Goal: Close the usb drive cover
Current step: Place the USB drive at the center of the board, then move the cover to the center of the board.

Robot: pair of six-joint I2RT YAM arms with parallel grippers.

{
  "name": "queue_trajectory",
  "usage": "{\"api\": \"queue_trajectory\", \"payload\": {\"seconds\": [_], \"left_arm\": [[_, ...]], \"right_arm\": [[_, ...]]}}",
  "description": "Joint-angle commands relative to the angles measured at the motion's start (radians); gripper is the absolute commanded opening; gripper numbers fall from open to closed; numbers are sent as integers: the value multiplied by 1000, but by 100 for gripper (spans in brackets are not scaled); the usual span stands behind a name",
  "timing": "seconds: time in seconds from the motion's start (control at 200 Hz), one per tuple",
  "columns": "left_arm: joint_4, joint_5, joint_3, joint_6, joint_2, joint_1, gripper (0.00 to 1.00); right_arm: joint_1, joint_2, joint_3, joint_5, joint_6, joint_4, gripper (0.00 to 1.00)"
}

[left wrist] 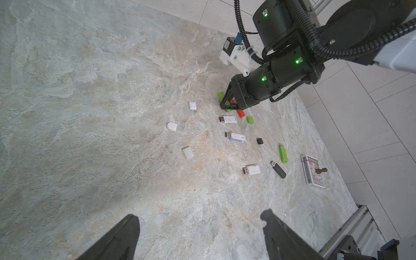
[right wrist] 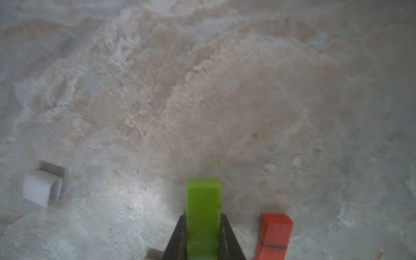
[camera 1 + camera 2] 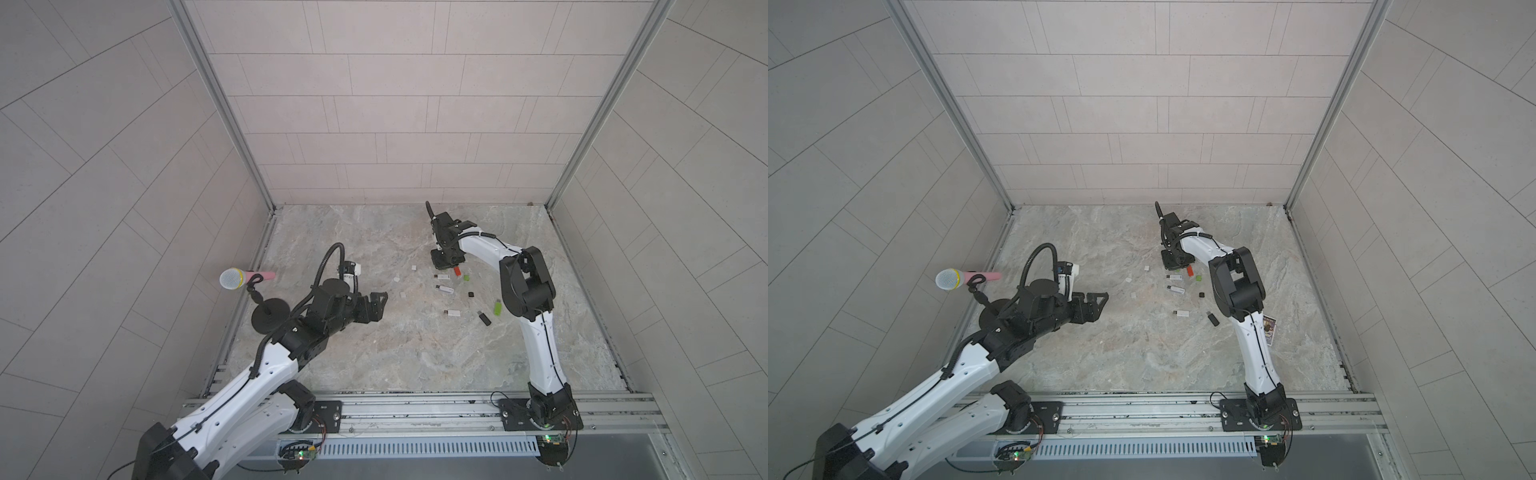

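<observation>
My right gripper [image 2: 203, 217] is shut on a bright green usb drive [image 2: 203, 202] that sticks out past its fingertips, low over the marble table; a faint seam crosses the drive between the jaws. A red drive [image 2: 275, 234] with a seam line lies right beside it. In the left wrist view the right gripper [image 1: 227, 101] holds that green drive [image 1: 221, 95] at the far end of a scatter of drives and caps. My left gripper [image 1: 200, 215] is open and empty, hovering apart from them at the table's left [image 3: 380, 305].
Three uncapped white drives [image 1: 229, 119] [image 1: 236, 136] [image 1: 252, 170], a black drive [image 1: 279, 170] and a green one [image 1: 283, 154] lie loose. White caps [image 1: 192, 105], a green cap [image 1: 250, 119] and a black cap [image 1: 259, 141] lie among them. A microphone on a stand [image 3: 232, 278] is at the left edge.
</observation>
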State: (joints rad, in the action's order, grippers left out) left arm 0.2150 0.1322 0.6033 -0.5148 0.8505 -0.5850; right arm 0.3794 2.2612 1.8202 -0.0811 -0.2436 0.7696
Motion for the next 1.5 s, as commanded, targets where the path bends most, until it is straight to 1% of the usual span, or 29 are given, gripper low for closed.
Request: {"api": "queue_trajectory", "payload": {"seconds": [0.0, 0.15, 0.345, 0.62, 0.755, 0.861, 0.946, 1.036, 1.091, 1.166, 1.261, 1.401, 1.496], "left_arm": [[-23, 5, -5, 22, 5, 3, 93], [-25, 14, 0, 20, 14, 4, 93], [-27, 14, 0, 16, 13, 3, 93], [-21, 9, 4, 12, 13, 4, 93], [8, -19, 9, 12, 12, 3, 93], [41, -60, 9, 4, 11, 4, 93], [71, -98, 9, -9, 10, 7, 94], [90, -113, 7, -26, 8, 15, 95], [96, -115, 3, -31, 8, 22, 94], [101, -115, -3, -36, 3, 32, 95], [107, -115, -8, -29, -13, 42, 95], [127, -138, -15, -4, -46, 49, 96], [135, -167, -24, -2, -67, 56, 96]], "right_arm": [[0, 21, 22, 21, 13, 39, 18], [0, 37, 29, 25, 15, 54, 20], [1, 13, 20, 8, 12, 71, 26], [3, -63, 39, 0, 29, 118, 35], [11, -121, 34, -7, 72, 124, 38], [39, -170, 7, -8, 153, 103, 40], [66, -201, -41, -29, 247, 62, 40], [100, -212, -85, -107, 362, 39, 40], [123, -212, -105, -137, 402, 27, 40], [148, -212, -138, -210, 468, 7, 41], [173, -218, -192, -281, 581, -36, 41], [190, -215, -220, -338, 790, -47, 42], [203, -203, -224, -360, 999, -14, 42]]}}
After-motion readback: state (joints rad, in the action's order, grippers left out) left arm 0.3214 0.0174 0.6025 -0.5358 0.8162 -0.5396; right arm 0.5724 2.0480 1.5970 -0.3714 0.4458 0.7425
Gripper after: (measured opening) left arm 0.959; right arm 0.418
